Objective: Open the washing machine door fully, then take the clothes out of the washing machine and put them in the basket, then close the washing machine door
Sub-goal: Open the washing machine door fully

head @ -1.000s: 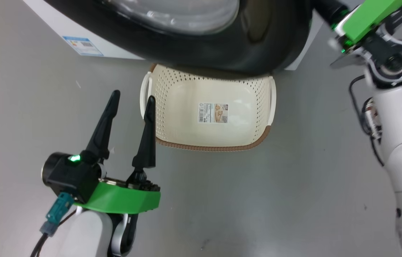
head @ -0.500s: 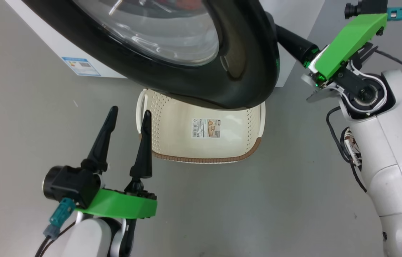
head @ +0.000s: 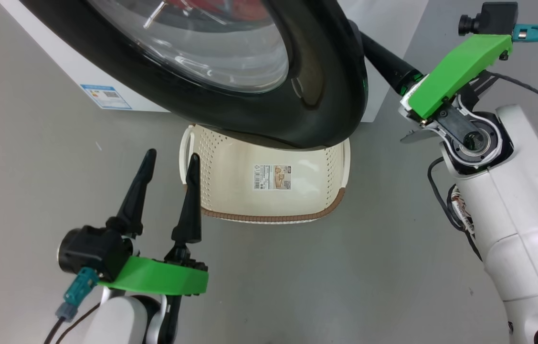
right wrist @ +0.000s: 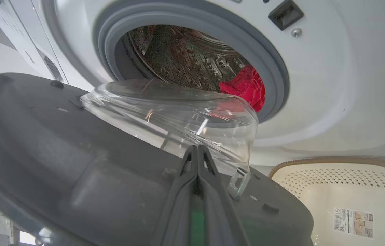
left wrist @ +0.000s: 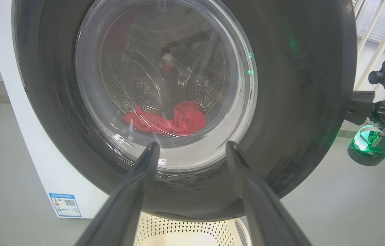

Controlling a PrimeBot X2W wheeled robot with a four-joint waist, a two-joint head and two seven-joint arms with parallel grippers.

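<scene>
The washing machine door (head: 316,81) stands partly open, and its black rim overhangs the cream basket (head: 269,216) on the floor. My right gripper (right wrist: 197,152) is shut, its tips against the door's grey inner side beside the glass bowl (right wrist: 178,112). In the head view its dark fingers (head: 385,57) reach behind the rim's right edge. Red clothes (right wrist: 243,87) lie in the steel drum of the white washing machine (right wrist: 315,85), and also show through the glass as clothes (left wrist: 165,119) in the left wrist view. My left gripper (head: 172,155) is open and empty, left of the basket, pointing at the door's front.
Grey floor spreads around the basket and on both sides of the machine. A blue label (head: 106,95) marks the machine's lower left corner. My right arm's white forearm (head: 522,200) stands at the right. A window frame (left wrist: 380,27) lies beyond the door.
The door has swung further out over the basket, with my shut right gripper moving along behind its rim. The head camera has shifted. The left gripper stays open.
</scene>
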